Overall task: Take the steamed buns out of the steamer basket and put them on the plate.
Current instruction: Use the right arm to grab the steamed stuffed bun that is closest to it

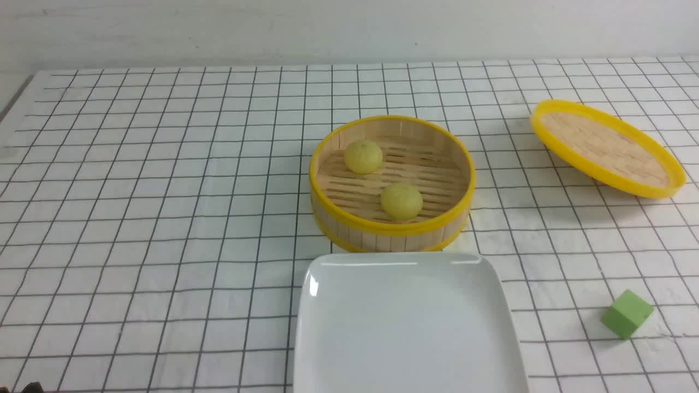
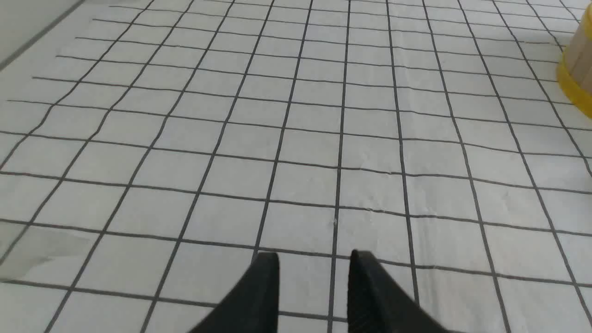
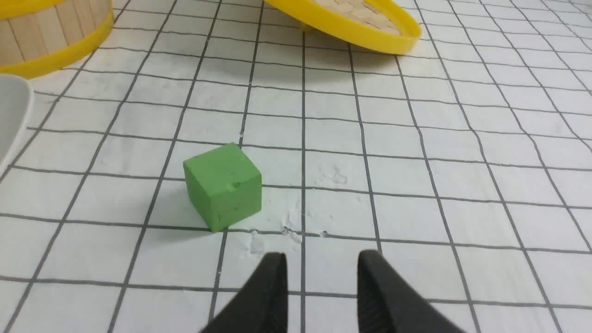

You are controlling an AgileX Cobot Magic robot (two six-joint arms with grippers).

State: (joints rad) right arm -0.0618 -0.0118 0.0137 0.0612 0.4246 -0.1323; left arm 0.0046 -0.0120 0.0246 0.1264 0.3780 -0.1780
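Two steamed buns (image 1: 363, 156) (image 1: 401, 201) lie on the slatted floor of the steamer basket (image 1: 390, 233), which you will find at the centre of the front view. One bun is toward the upper left of that floor. The other is lower and to the right, close to the near wall, and the two are clearly apart. The plate (image 1: 407, 333) fills the lower centre of the frame, cut off by the bottom edge. Its far edge is just below the basket's base, and you cannot tell whether the two touch. At the upper right a shallow woven lid (image 1: 606, 147) with a yellow rim sits tilted, its inner side facing up. At the lower right a green cube (image 1: 627, 314) rests on the checked worktop (image 1: 164, 191), apart from the plate. Your left hand (image 2: 314, 259) shows only in its wrist view: its two black fingers are spread, with bare grid cloth between them and a slice of the basket wall far off at the frame's edge. Your right hand (image 3: 321, 259) is likewise spread with nothing between its fingers. The cube stands on the cloth a little ahead of its fingertips, off the line between them.
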